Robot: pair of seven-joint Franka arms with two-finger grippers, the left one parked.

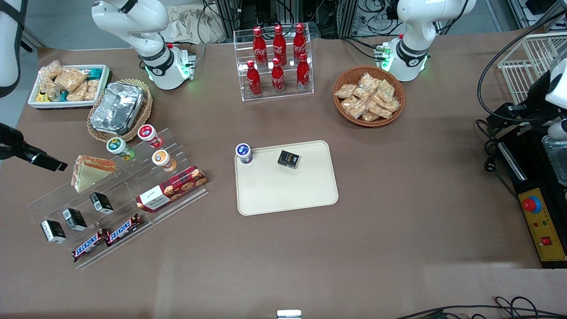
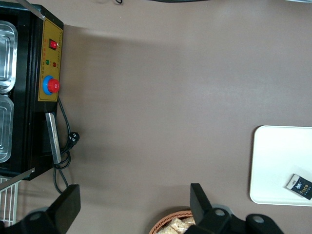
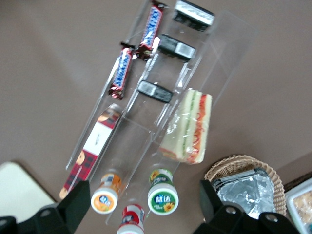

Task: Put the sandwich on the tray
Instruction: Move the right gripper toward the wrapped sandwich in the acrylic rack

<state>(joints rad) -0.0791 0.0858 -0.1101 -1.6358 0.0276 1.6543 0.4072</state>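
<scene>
From the wrist I see my gripper point(image 3: 141, 207) off to one side of the sandwich point(image 3: 187, 127), jaws apart, holding nothing; the front view adds the tray point(image 1: 288, 195) well apart on the worktop point(image 1: 398, 221).

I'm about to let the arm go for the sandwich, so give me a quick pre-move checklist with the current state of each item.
1. Sandwich in place on the clear display rack, nothing on top of it: ok.
2. Tool open, hanging above the rack, holding nothing: ok.
3. Tool lined up over the sandwich: not ok; it is over the small cups beside it.
4. Tray has bare room: ok; only a cup and a small dark box stand along its edge farthest from the front camera.
5. Wrap firmness for gripping: cannot tell.
</scene>
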